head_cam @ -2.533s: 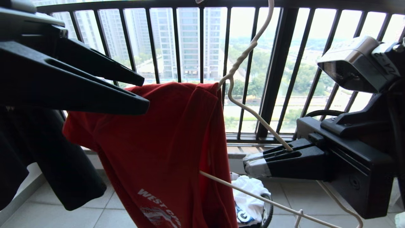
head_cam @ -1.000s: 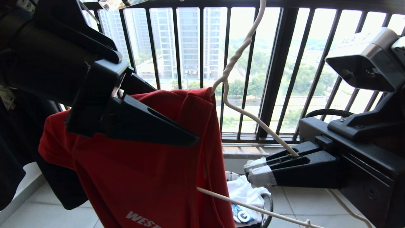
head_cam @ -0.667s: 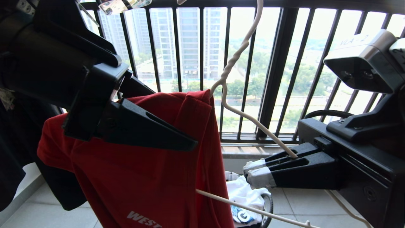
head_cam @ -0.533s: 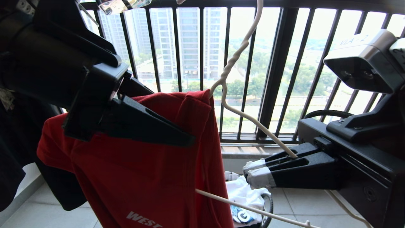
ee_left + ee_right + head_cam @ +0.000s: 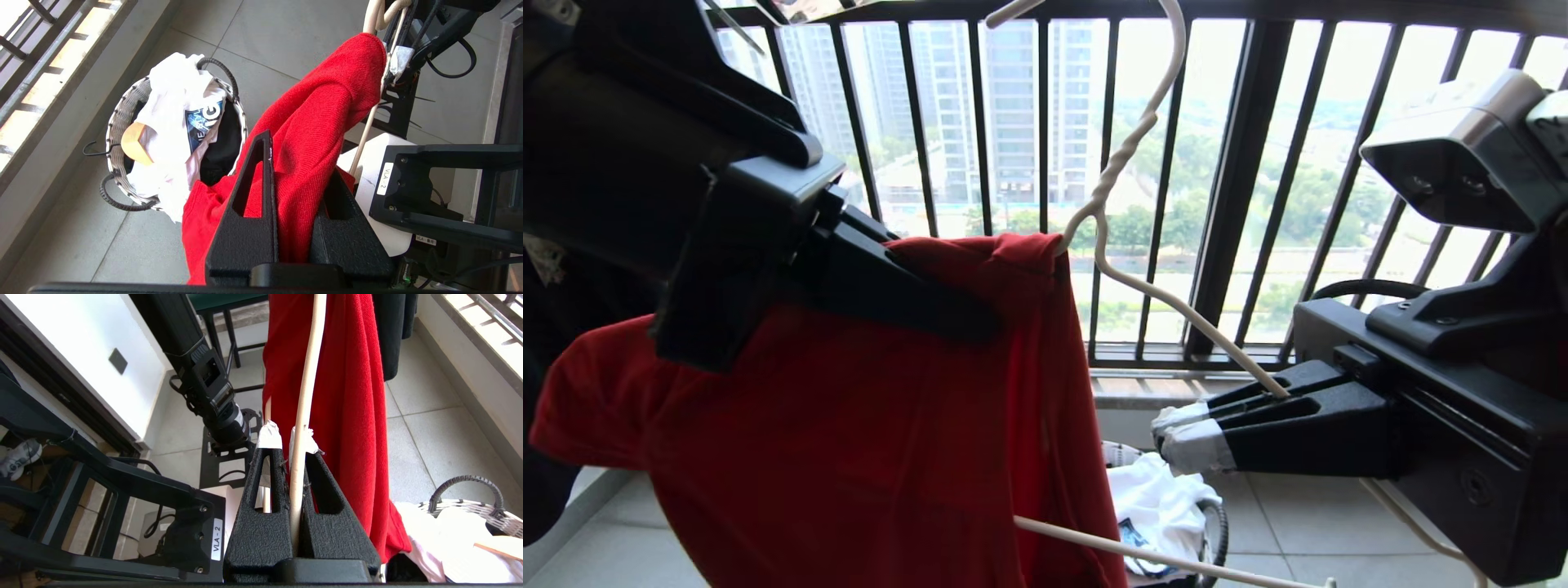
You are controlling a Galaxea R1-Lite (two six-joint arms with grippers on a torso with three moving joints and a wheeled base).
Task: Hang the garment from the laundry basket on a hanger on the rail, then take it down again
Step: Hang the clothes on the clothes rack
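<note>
The garment (image 5: 866,425) is a red T-shirt draped over one arm of the thin white wire hanger (image 5: 1176,306). Its hook curves up to the top of the head view, and the rail is out of view. My left gripper (image 5: 980,322) comes in from the upper left and is shut on the shirt's shoulder fabric (image 5: 318,122), which is bunched between its jaws (image 5: 300,155). My right gripper (image 5: 1172,433), with taped fingertips, is shut on the hanger's bare other arm (image 5: 310,367), pinched between the jaws (image 5: 286,435). The laundry basket (image 5: 118,122) stands on the floor below.
A white printed T-shirt (image 5: 171,114) and a light-wood hanger (image 5: 137,143) lie in the basket. A black shirt (image 5: 392,335) hangs beyond the red one. The dark barred window railing (image 5: 1241,180) runs close behind everything. My own base frame (image 5: 122,486) is underneath.
The left gripper's jaws have closed on the red shirt's shoulder. The sleeve side of the shirt has spread out and swung leftward. The right gripper holds the hanger as before.
</note>
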